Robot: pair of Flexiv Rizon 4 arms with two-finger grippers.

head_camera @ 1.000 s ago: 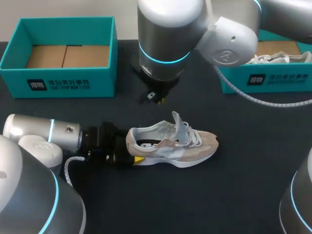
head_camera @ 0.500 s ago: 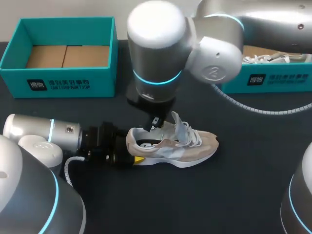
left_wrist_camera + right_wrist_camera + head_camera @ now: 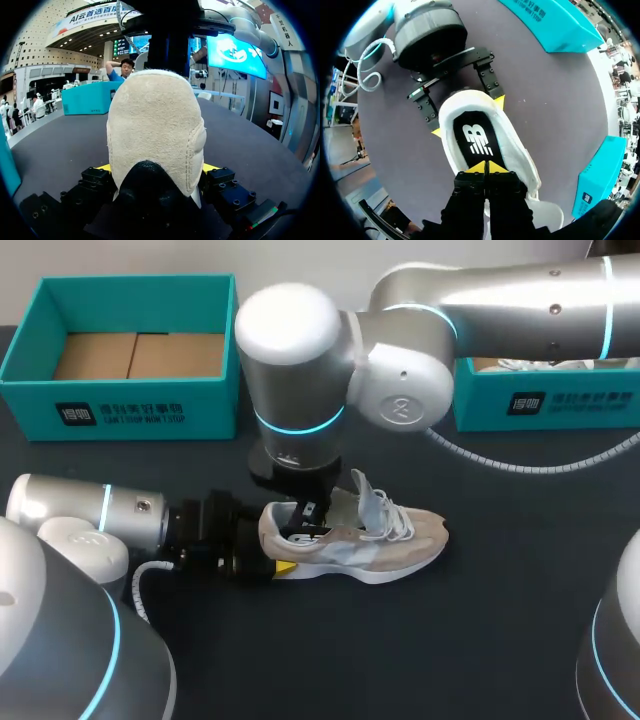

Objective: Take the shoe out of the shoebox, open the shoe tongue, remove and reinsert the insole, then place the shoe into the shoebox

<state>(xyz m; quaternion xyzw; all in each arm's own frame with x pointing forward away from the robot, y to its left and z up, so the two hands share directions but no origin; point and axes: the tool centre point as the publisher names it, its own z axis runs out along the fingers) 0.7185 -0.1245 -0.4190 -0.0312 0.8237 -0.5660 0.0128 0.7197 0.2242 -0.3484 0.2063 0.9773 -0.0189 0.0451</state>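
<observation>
on the dark table [image 3: 480,640], well apart from the empty teal shoebox [image 3: 120,412], the shoe [image 3: 350,535] stands on its sole, so the taking-out looks done. its tongue [image 3: 365,495] stands raised, seemingly opened. the insole [image 3: 475,137] lies inside, not yet removed. the left gripper [image 3: 467,117] pinches the heel from both sides. the right gripper [image 3: 485,167], tips pressed together, dips into the shoe's mouth over the insole. removal, reinsertion and boxing remain.
</observation>
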